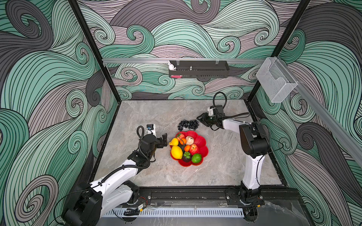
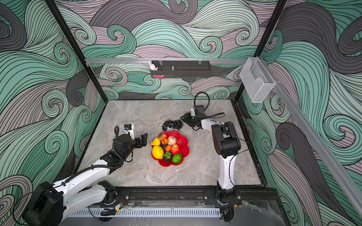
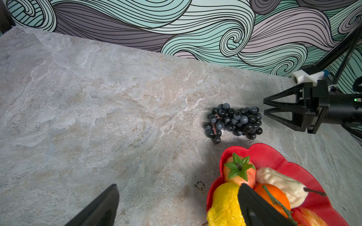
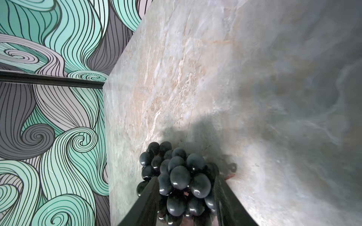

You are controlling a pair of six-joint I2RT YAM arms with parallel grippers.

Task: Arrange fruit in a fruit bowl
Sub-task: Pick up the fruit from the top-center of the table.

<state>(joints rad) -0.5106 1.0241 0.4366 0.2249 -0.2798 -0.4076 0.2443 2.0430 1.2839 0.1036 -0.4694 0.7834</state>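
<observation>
The red scalloped fruit bowl [image 1: 201,141] [image 2: 183,141] [image 3: 274,156] sits mid-table with several fruits in it: a lemon [image 1: 176,152], a lime [image 1: 196,158], an apple [image 1: 194,149], a mangosteen [image 1: 186,156], a pear [image 1: 189,140] and tangerines [image 1: 187,148]. A black grape bunch [image 1: 188,125] [image 2: 172,124] [image 3: 235,121] [image 4: 180,176] lies on the table just behind the bowl. My right gripper [image 1: 200,119] [image 3: 264,107] [image 4: 186,177] is at the bunch's right end, its fingers not yet touching the grapes. My left gripper [image 1: 165,140] [image 3: 178,185] hangs open beside the bowl's left rim, holding nothing.
A black shelf [image 1: 198,69] with a small white rabbit figure [image 1: 171,66] hangs on the back wall. A clear mesh bin [image 1: 275,80] is fixed to the right rail. Black frame posts and patterned walls close in the marble table [image 1: 148,115].
</observation>
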